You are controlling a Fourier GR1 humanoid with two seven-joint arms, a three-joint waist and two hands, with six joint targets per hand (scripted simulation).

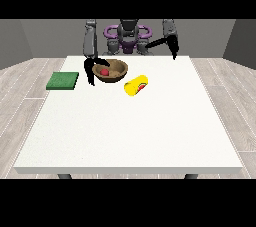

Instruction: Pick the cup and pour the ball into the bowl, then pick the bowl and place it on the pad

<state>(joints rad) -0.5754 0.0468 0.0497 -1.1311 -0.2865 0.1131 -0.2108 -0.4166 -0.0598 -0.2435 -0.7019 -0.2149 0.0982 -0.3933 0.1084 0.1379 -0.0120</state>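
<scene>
Sitting upper centre of frame on white tabletop [130, 131]: brown bowl [118, 67] with red ball [104, 71] inside. Hand at view's left [93, 67] at bowl's left rim, fingers open astride it. Yellow cup [135, 86] tipped on side just right of bowl, below it. Green pad [63, 80] far left, well apart. Hand at view's right [174, 51] raised upper right, finger state unreadable.

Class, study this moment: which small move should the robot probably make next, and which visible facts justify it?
Probably close the fingers on the bowl: the red ball already lies inside it, the yellow cup lies tipped over, and the hand at the view's left is at the bowl's rim.
</scene>
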